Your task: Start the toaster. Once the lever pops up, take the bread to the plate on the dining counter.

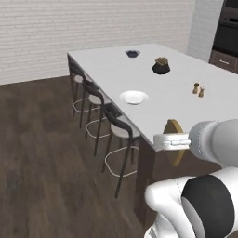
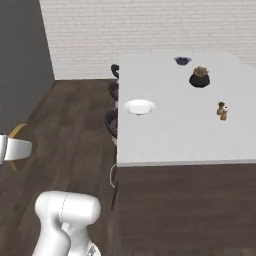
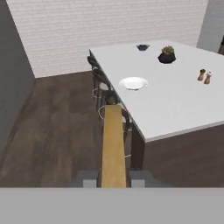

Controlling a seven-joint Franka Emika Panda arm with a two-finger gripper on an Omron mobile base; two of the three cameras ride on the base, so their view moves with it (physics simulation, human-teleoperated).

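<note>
White brick wall (image 1: 56, 32), dark wood floor (image 1: 42, 153) — bar stools (image 1: 118, 132).

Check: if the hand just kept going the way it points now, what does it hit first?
Judging by the hand view, the hand, shut on the bread, points at the stools beside the dining counter. Likely the nearest stool first; depth is unclear.

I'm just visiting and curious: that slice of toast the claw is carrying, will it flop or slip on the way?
The bread juts straight out from the gripper without sagging, so it is probably stiff. Only its end is pinched, so it might pivot or slip. It looks thin, likely light and crumbly.
</note>
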